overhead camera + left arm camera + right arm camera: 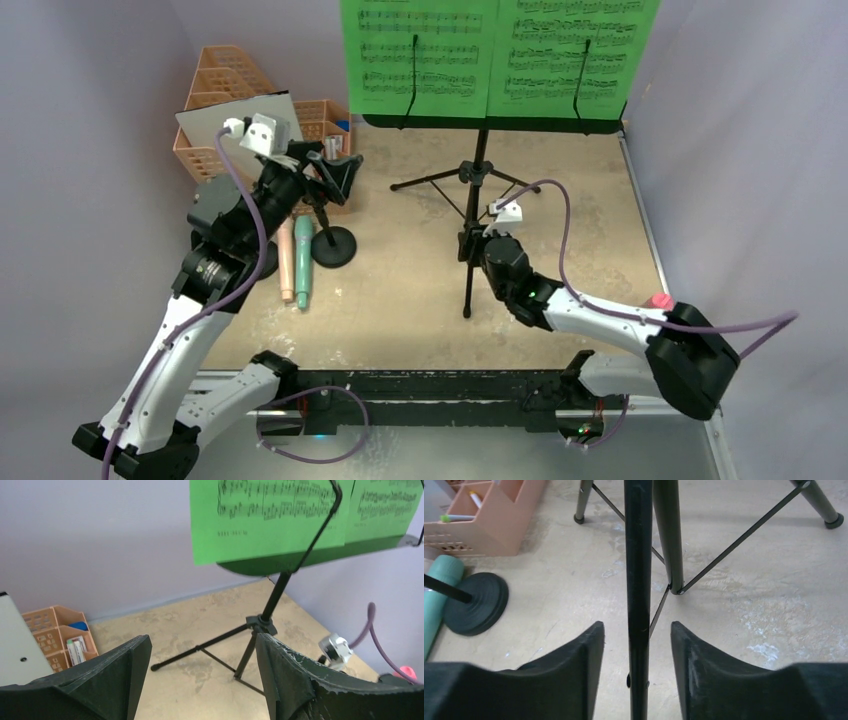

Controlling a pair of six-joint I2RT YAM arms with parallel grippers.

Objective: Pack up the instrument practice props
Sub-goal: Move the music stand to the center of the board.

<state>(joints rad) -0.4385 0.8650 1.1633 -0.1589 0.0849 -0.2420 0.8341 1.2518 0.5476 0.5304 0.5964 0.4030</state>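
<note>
The black music desk stands on tripod legs at the back, holding two green sheet-music pages. My right gripper is open, with its jaws on either side of the near tripod leg and a gap on both sides. My left gripper is open and empty, raised above a black round-based holder. The pink microphone and the mint microphone lie side by side on the table. A second holder is mostly hidden behind my left arm.
An orange mesh organizer stands at the back left with a grey-white board leaning on it. Purple walls close in the back and sides. The other tripod legs spread across the table beyond my right gripper.
</note>
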